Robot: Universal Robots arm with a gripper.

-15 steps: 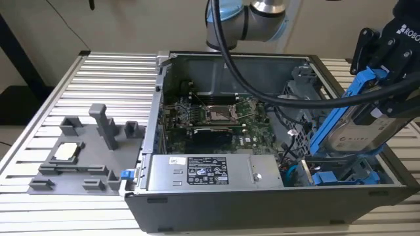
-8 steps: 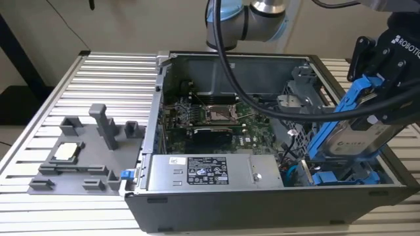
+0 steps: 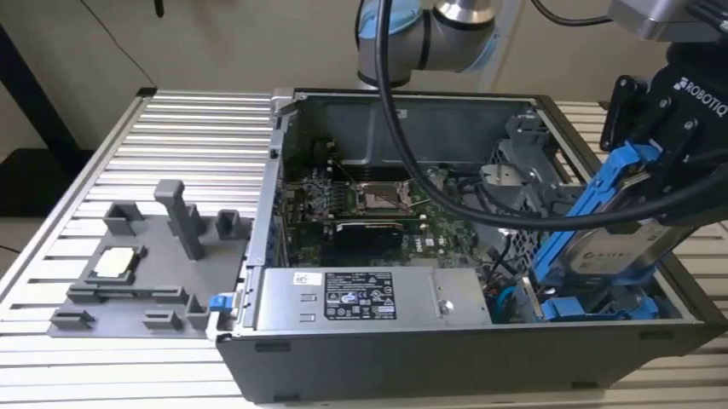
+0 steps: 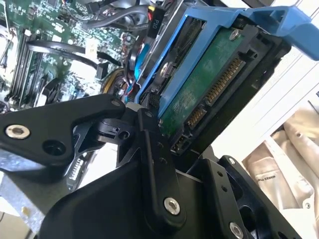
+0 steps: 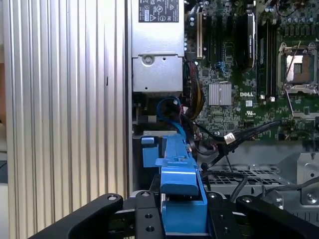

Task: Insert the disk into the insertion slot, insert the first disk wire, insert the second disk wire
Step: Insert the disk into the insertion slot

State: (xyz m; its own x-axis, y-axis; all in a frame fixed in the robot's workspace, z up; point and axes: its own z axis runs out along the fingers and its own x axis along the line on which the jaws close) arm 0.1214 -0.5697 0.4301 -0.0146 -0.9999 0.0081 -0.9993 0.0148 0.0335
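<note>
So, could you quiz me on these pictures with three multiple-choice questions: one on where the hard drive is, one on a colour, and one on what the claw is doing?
1. Where is the disk?
A. Flat on the ribbed table
B. Tilted at the exterior view's right end of the computer case
C. On the grey tray

2. What colour is the carrier around the disk?
A. Red
B. Yellow
C. Blue

3. What is the gripper doing?
A. Shut on the disk
B. Open above the motherboard
C. Holding a cable

Answers: 1 B, the exterior view shows the disk leaning inside the case at that end. 2 C, the frame is bright blue in every view. 3 A, the first wrist view shows the gripper clamped on the carrier from both sides.
</note>
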